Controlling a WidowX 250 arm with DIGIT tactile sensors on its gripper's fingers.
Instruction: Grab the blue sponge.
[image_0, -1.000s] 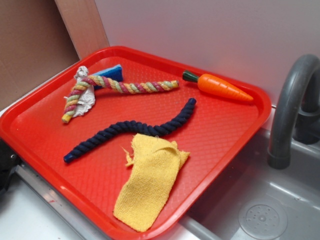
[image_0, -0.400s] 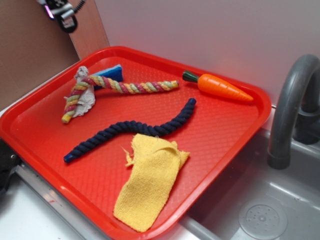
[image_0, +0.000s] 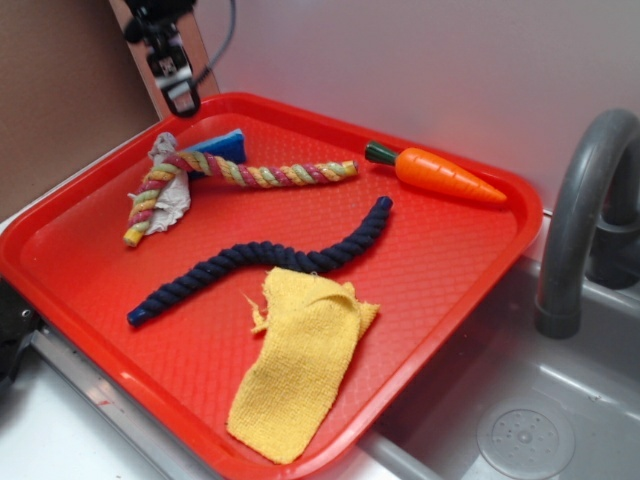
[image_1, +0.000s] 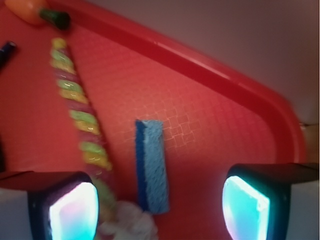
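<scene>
The gripper hangs with jaws spread wide above the blue sponge, clear of it. The sponge lies near the far left corner of the red tray, beside a multicoloured rope and crumpled white cloth. Also on the tray: navy rope, yellow cloth, toy carrot.

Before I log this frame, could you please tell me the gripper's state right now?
Gripper: open, holding nothing, above the small bright blue rectangular foam sponge on the red plastic tray.
</scene>
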